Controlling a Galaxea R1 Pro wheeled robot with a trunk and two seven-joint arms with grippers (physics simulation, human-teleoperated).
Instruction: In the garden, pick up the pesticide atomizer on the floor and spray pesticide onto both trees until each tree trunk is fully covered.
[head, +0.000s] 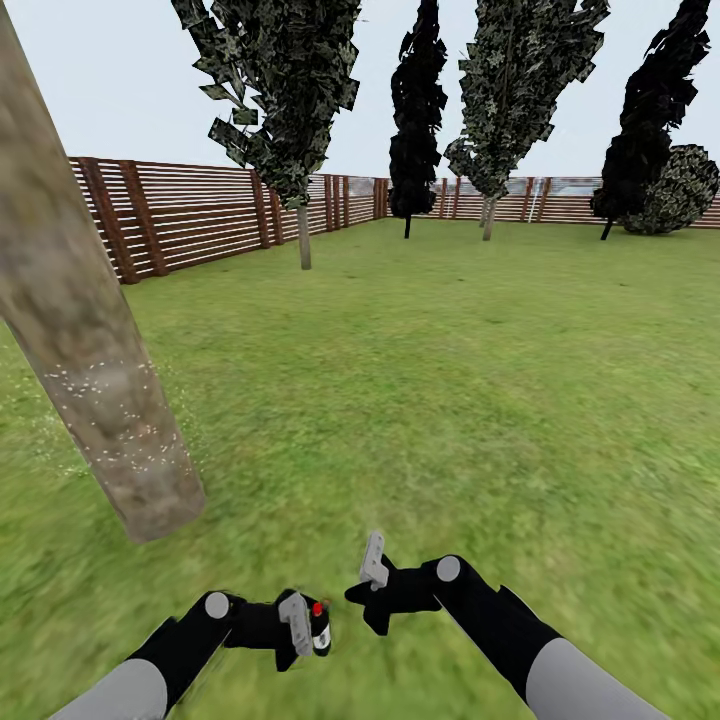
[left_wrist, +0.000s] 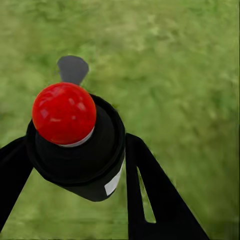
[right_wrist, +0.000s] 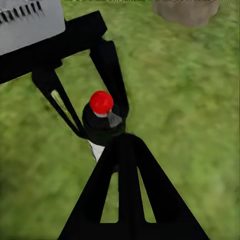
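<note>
Green lawn (head: 430, 380) spreads out from the robot to a brown slatted fence (head: 190, 215) along the far left and far edge, under a pale sky. Near left, a thick mottled tan-grey tree trunk (head: 85, 330) leans across the head view, with tiny white specks of pesticide (head: 125, 405) scattered over its lower bark. Farther off stand a second pale-trunked tree (head: 300, 200) by the fence, another one (head: 500, 110) to the right of it, two slim black-leaved trees (head: 418, 110), and a round bush (head: 680, 190) at the far right.

Low in the head view, the left end effector (head: 305, 625) is closed around the pesticide atomizer (head: 318, 628), a small black bottle with a red top. The left wrist view shows that red ball cap (left_wrist: 64, 113) up close, a grey nozzle (left_wrist: 73, 69) behind it, a white label on the black body, and dark fingers (left_wrist: 150, 190) pressed against both sides. The right end effector (head: 372, 580) hangs just right of the atomizer, not touching it; it is closed. Its wrist view looks past two dark fingers, closed together, at the atomizer (right_wrist: 102, 122) gripped by the left end effector (right_wrist: 95, 95), with the trunk's base (right_wrist: 186, 11) on the grass beyond.
</note>
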